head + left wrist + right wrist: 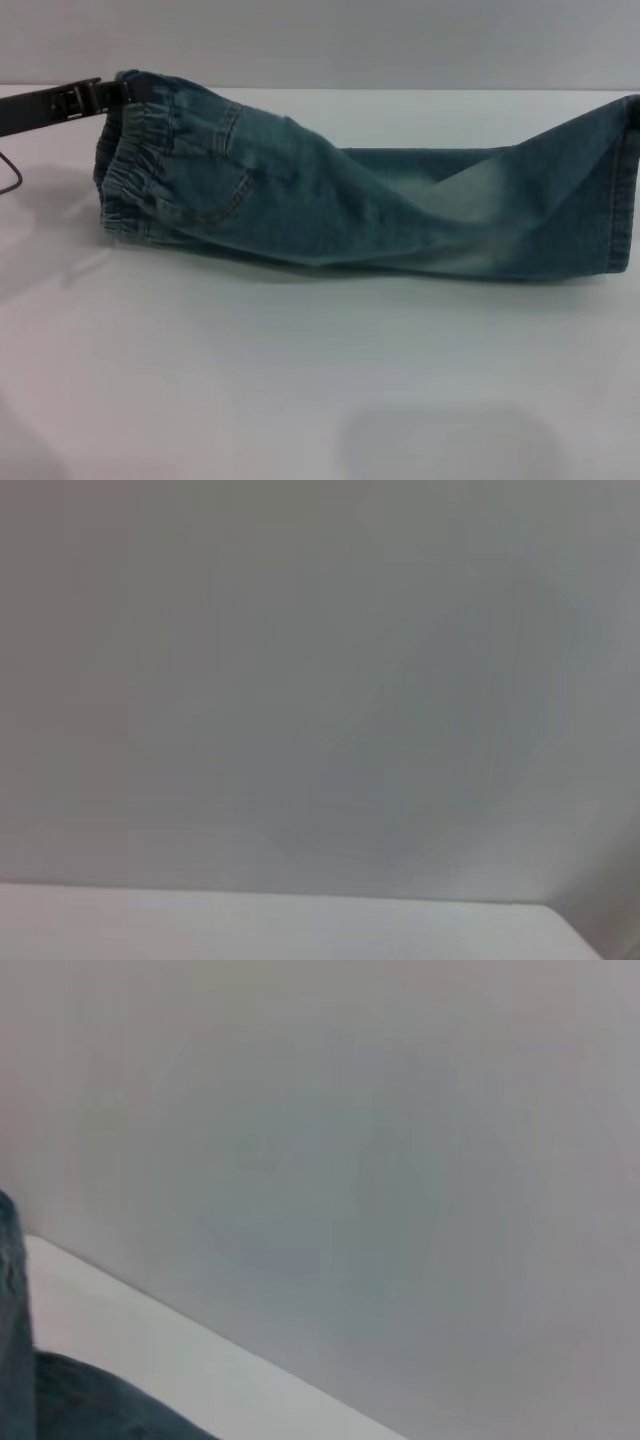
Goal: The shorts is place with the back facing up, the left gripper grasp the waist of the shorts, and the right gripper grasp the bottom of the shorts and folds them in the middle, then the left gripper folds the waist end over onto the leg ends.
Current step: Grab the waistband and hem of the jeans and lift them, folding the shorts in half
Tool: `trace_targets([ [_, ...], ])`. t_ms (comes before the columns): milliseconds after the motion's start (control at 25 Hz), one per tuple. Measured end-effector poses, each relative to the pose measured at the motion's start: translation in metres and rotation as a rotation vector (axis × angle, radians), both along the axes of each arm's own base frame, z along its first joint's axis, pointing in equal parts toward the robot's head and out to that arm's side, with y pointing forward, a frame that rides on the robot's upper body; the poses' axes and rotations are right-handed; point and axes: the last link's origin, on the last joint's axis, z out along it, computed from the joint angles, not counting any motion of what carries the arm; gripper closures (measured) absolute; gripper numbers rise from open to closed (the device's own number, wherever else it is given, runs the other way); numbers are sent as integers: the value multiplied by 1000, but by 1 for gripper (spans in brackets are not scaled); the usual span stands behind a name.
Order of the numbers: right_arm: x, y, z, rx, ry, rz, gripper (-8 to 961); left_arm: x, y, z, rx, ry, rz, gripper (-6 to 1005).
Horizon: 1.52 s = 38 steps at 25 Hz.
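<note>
One lengthwise fold done: my left hand (105, 93) grips the waist (135, 170) of the shorts (350, 200) lying on the table (300, 380); right hand unseen, waist-over-leg ends (620, 190) fold remaining.

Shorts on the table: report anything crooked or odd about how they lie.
The shorts are folded lengthwise but twisted: the waist bunches up at the left gripper, and the middle sags into diagonal creases. The leg ends rise at the right edge. No damage shows.
</note>
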Motion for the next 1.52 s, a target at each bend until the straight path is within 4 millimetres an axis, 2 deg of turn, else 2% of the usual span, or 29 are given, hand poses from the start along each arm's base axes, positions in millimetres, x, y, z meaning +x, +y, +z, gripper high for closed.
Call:
trace_targets([
  [360, 17, 13, -10, 67, -18, -98, 952, -4, 14, -7, 55, 78, 47, 910],
  [560, 22, 24, -21, 104, -25, -136, 952, -7, 21, -14, 96, 125, 77, 909],
  [840, 18, 44, -31, 133, -45, -176, 952, -15, 26, -14, 139, 162, 111, 908],
  [1240, 6, 61, -47, 120, -58, -163, 951, -23, 26, -15, 137, 213, 136, 906],
  [1520, 3, 67, -57, 106, -105, -172, 914, -32, 22, -16, 116, 246, 158, 905],
])
